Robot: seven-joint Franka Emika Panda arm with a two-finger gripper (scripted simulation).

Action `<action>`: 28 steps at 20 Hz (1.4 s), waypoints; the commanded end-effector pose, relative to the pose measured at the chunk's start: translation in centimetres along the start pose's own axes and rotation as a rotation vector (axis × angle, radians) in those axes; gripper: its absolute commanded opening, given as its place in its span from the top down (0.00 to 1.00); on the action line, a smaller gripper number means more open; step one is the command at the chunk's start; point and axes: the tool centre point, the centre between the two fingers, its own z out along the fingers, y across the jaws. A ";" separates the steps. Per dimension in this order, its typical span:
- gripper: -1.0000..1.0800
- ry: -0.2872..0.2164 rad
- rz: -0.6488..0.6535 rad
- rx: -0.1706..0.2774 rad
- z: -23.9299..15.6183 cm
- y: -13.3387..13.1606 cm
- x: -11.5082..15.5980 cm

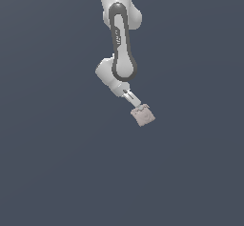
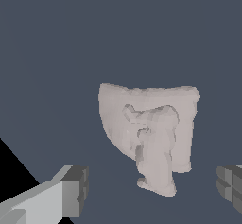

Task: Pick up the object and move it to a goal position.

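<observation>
The object (image 1: 143,116) is a small pale pinkish-beige, mottled block lying on the dark grey surface, just past the tip of the white arm in the exterior view. In the wrist view the object (image 2: 151,124) shows a lumpy, moulded face and sits ahead of the two fingers, in line with the gap between them. My gripper (image 1: 137,107) is open, with one dark finger pad (image 2: 75,192) and the other (image 2: 230,187) set far apart. Neither pad touches the block, and space shows on both sides.
The white arm (image 1: 120,39) reaches in from the top of the exterior view. A plain dark grey floor (image 1: 57,163) fills everything else in view.
</observation>
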 end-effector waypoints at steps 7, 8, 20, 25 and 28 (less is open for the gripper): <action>0.00 0.014 0.059 0.033 0.1 0.7 -0.2; 0.00 0.015 0.061 0.034 0.1 0.7 -0.2; 0.00 0.015 0.063 0.034 2.3 0.7 -0.2; 0.00 0.015 0.063 0.035 3.1 0.7 -0.2; 1.00 0.015 0.063 0.035 3.1 0.6 -0.1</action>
